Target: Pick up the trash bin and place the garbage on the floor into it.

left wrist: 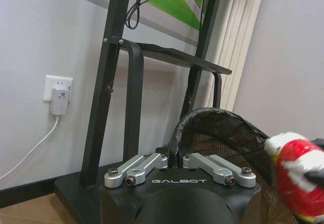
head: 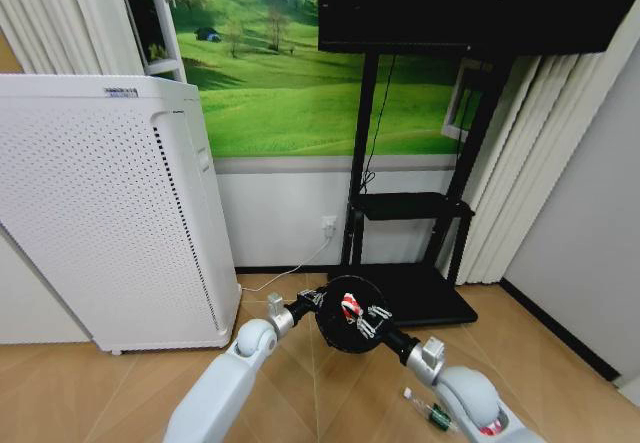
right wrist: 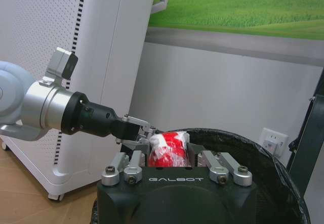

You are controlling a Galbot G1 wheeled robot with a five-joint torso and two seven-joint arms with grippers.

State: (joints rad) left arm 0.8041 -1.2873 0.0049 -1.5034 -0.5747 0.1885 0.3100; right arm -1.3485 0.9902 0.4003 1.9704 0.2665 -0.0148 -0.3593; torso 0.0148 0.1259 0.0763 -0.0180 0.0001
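Camera setup: one head view, two wrist views, all converging on the trash bin.

Head camera looks forward and down from above at the floor, both arms and the trash bin at mid-range. Left wrist camera sits just behind the left tool, close-up, facing the TV stand and wall. Right wrist camera sits just behind the right tool, close-up, facing the white appliance and the left arm. All three share the bin rim and the red-and-white piece.
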